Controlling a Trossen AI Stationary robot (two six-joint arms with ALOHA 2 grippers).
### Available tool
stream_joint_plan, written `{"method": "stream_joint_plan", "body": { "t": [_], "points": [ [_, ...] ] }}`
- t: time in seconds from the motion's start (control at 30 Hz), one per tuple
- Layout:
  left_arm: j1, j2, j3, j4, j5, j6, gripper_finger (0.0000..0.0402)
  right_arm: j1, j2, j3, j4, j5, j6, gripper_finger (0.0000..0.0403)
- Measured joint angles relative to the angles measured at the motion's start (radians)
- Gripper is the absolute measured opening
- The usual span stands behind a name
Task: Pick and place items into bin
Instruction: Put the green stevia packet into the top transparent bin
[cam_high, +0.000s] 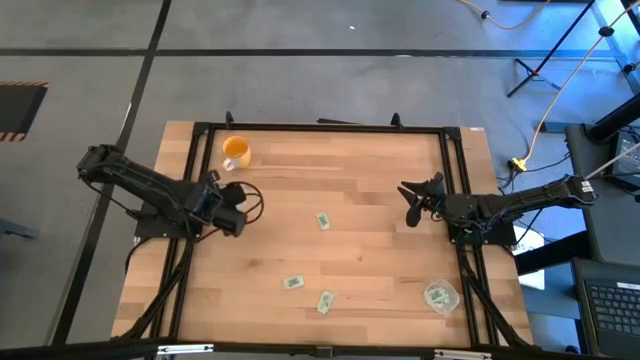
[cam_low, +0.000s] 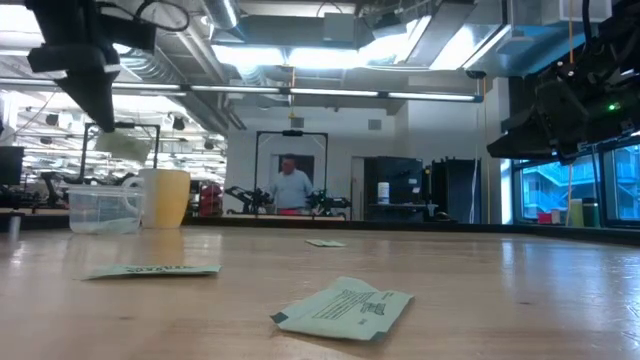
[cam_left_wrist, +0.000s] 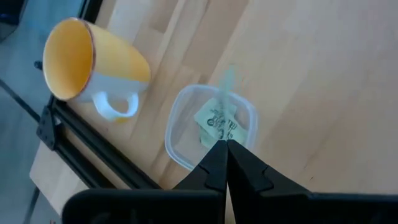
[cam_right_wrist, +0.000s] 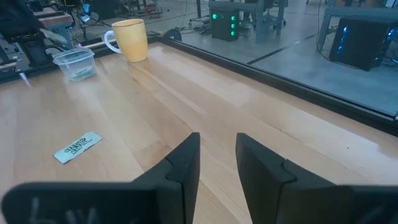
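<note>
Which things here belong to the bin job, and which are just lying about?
Job: three loose packets; held packet in shut left end effector; clear bin beneath it; open right end effector, waiting.
Lying about: orange cup; second clear tub by right arm, role unclear.

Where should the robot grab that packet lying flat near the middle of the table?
Across its narrow width, at mid-length, coming straight down from above: the packet lies flat on the table, showing only thin edges sideways. The open right gripper is free; the left gripper, shut on another packet, hangs over the bin.
</note>
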Motion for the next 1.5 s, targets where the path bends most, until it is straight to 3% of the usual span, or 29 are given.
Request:
{"method": "stream_joint_plan", "body": {
  "t": [0.3, 0.67, 1.1, 1.5],
  "points": [
    [0.047, 0.005, -0.118, 0.017, 0.016, -0.103, 0.0002, 0.0, 0.0, 0.0, -0.003, 0.0, 0.0, 0.0106],
    [0.124, 0.005, -0.199, 0.118, -0.003, -0.089, 0.0002, 0.0, 0.0, 0.0, -0.009, 0.0, 0.0, 0.0106],
    [0.215, 0.005, -0.209, 0.247, 0.086, 0.048, 0.0002, 0.0, 0.0, 0.0, -0.013, 0.0, -0.001, 0.0106],
    [0.274, 0.005, -0.209, 0.251, 0.144, 0.077, 0.0002, 0.0, 0.0, 0.0, -0.015, 0.0, -0.003, 0.0106]
  ]
}}
